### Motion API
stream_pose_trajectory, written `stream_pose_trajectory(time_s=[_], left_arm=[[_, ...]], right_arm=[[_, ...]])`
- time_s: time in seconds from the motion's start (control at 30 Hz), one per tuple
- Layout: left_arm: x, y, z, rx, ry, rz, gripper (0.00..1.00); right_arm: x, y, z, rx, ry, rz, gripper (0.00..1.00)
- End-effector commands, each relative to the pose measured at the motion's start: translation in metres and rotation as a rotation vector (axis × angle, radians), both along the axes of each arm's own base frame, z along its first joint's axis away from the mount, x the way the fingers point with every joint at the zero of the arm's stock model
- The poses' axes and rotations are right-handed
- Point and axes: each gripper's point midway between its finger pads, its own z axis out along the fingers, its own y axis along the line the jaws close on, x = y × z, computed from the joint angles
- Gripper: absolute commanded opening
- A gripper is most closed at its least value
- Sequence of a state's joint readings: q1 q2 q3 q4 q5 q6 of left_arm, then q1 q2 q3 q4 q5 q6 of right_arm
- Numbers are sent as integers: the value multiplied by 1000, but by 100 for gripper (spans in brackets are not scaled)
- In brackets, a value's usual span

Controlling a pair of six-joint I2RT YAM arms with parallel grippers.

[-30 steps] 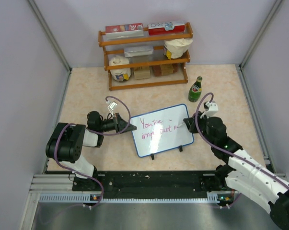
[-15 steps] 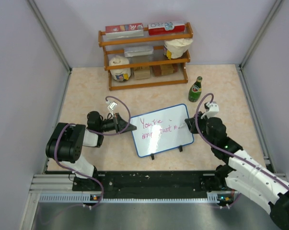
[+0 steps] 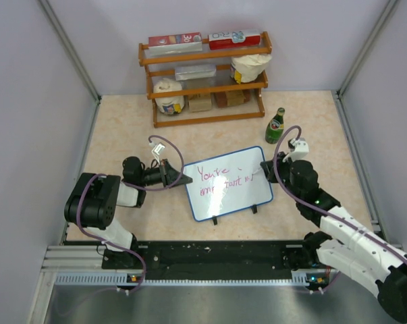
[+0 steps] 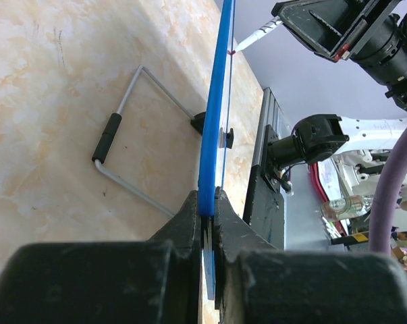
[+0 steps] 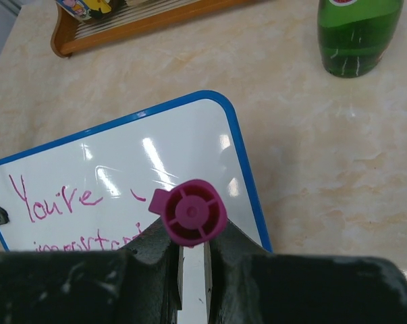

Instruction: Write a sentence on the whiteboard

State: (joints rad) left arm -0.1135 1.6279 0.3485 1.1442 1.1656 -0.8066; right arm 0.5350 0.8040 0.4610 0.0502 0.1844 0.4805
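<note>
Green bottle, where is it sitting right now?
Top external view: the green bottle stands upright on the table's right half, just past the whiteboard's far right corner, between the wooden rack's right end and the right pincer holding the marker.

A wooden rack [image 3: 206,81] stood at the far edge of the beige marbled table [image 3: 122,128], with a red-and-grey box [image 3: 175,40] and a red-and-white packet [image 3: 234,38] lying flat on its top shelf. On the middle shelf sat a clear plastic container [image 3: 196,71] and a white bag [image 3: 250,67], and on the bottom shelf a white tub [image 3: 169,96] sat beside brown blocks [image 3: 200,102] too small to identify. A green bottle [image 3: 276,126] stood upright on the table, near the rack's right front corner but not touching it.
</note>
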Motion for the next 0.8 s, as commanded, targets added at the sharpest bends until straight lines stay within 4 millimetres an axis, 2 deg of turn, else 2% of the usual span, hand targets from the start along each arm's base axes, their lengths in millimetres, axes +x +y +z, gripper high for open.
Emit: stream_pose_trajectory(time_s=[0.0, 0.3, 0.53, 0.77], left_arm=[[12, 5, -2, 19, -80, 49, 0], [12, 5, -2, 20, -80, 50, 0], [12, 5, -2, 19, -79, 50, 0], [12, 5, -2, 20, -80, 50, 0]], right_arm=[[8, 5, 20, 23, -43, 19, 0], [-5, 6, -9, 10, 29, 50, 0], [-13, 0, -23, -5, 60, 43, 0], [-13, -8, -20, -8, 45, 6, 0]])
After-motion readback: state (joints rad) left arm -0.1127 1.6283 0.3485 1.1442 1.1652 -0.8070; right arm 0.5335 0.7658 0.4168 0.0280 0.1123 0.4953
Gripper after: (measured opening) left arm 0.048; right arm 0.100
